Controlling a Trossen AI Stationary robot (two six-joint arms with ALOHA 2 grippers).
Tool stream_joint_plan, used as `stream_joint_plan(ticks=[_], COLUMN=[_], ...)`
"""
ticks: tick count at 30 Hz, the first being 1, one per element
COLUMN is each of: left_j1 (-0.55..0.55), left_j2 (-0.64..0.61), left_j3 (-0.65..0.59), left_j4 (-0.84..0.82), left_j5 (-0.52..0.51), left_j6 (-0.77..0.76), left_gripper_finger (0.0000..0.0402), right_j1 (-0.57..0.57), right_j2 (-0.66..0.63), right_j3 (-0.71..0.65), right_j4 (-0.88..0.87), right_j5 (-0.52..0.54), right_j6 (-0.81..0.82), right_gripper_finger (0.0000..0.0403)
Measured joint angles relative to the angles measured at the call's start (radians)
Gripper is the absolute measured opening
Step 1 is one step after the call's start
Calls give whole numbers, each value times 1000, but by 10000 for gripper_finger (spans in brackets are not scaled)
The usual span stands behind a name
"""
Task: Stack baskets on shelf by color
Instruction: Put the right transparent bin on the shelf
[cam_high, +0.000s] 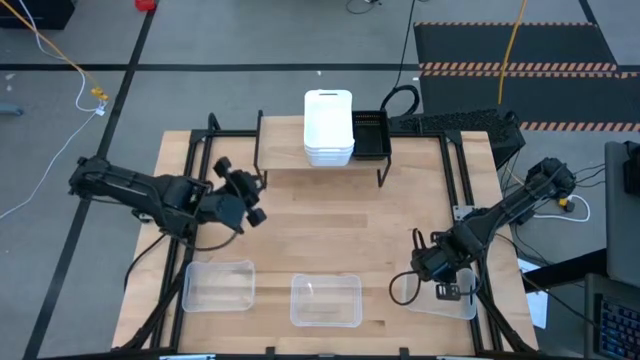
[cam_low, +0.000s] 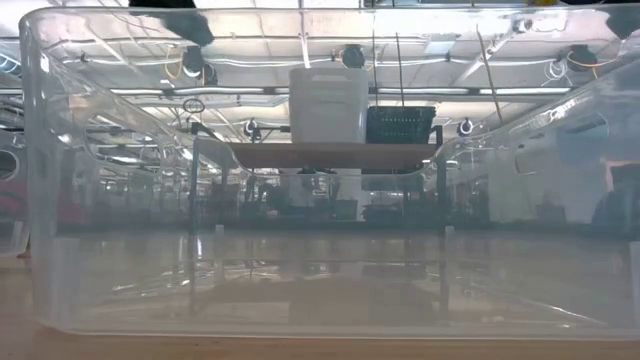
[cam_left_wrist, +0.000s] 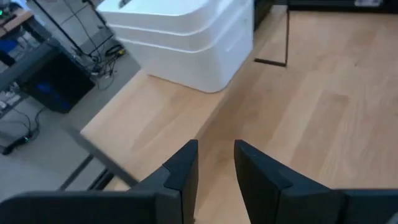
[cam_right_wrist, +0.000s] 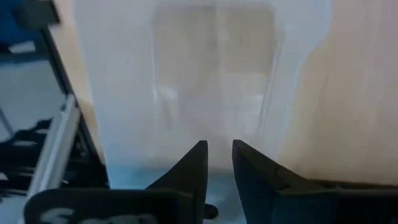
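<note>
Baskets sit in two groups on the wooden table; on the shelf at the far edge stands a stack of white baskets, with the black baskets just beside it on the right; along the near edge lie three clear ones, well apart from the shelf: a left clear basket, a middle clear basket and a right clear basket. Right gripper is down at the right clear basket's rim, and its wrist view shows the fingers slightly apart over the basket with nothing between them; it is not gripping the basket yet. Left gripper hovers above bare tabletop just in front of the shelf's left end; its fingers stand slightly apart with nothing between them.
</note>
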Motion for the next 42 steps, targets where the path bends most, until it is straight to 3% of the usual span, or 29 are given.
stream_joint_plan(ticks=[9,15,20,30,32,38,42], left_j1=[1,26,40,40,41,42,46], left_j2=[-25,-25,-25,-25,-25,-25,-25], left_j3=[0,0,0,0,0,-1,-1], left_j4=[-53,-48,-48,-54,-53,-53,-52], left_j5=[-70,-71,-70,-71,-71,-71,-71], left_j6=[-16,-2,-11,-36,-36,-36,-36], left_gripper_finger=[106,106,106,106,106,106,106], right_j1=[13,109,200,411,451,514,523], right_j2=[0,0,0,49,74,139,159], right_j3=[0,-1,-1,-1,-1,0,0], right_j4=[-143,-152,-150,-149,-153,-177,-195], right_j5=[-1,-121,-135,-150,-130,57,60], right_j6=[7,128,224,36,-13,-51,-27], right_gripper_finger=[70,70,70,70,70,70,75])
